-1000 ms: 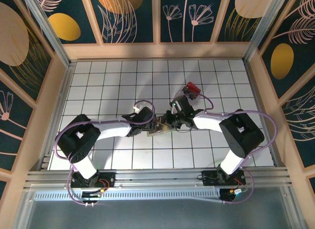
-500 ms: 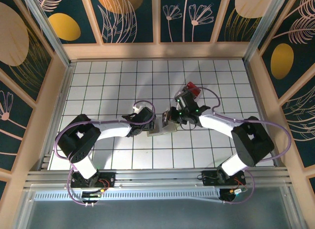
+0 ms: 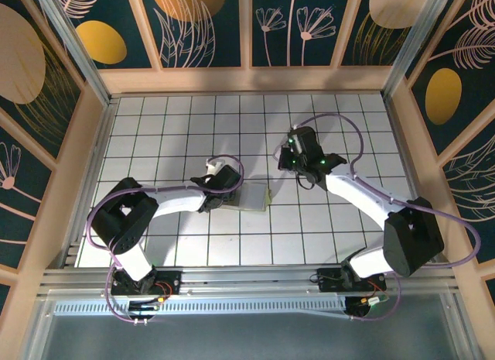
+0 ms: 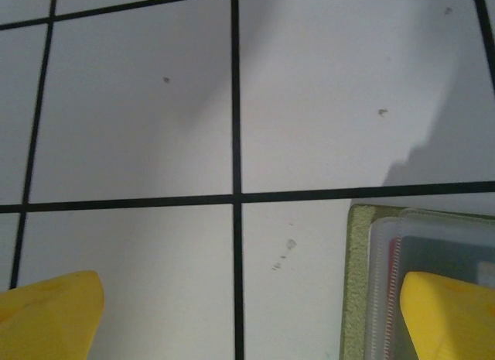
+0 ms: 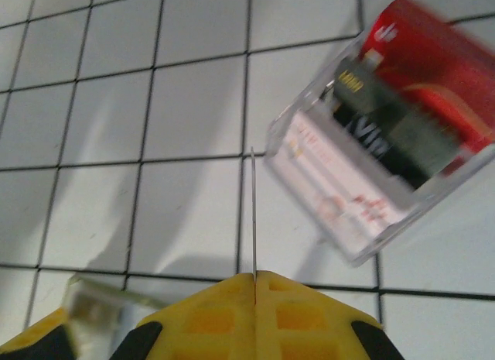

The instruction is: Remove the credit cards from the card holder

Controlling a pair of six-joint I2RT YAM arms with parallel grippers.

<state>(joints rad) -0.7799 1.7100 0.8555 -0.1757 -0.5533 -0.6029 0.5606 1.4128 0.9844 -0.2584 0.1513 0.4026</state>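
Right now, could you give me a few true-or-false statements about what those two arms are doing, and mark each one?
1. The left pincer stands wide open. True.
2. The right pincer is shut on a thin card seen edge-on. True.
3. The card holder rests against the back wall. False: it lies out on the table, beside the left pincer.
4. The clear box has nothing in it. False: red and dark printed items show inside.

Lab rig: gridded table (image 3: 155,128), aluminium rails (image 3: 232,281)
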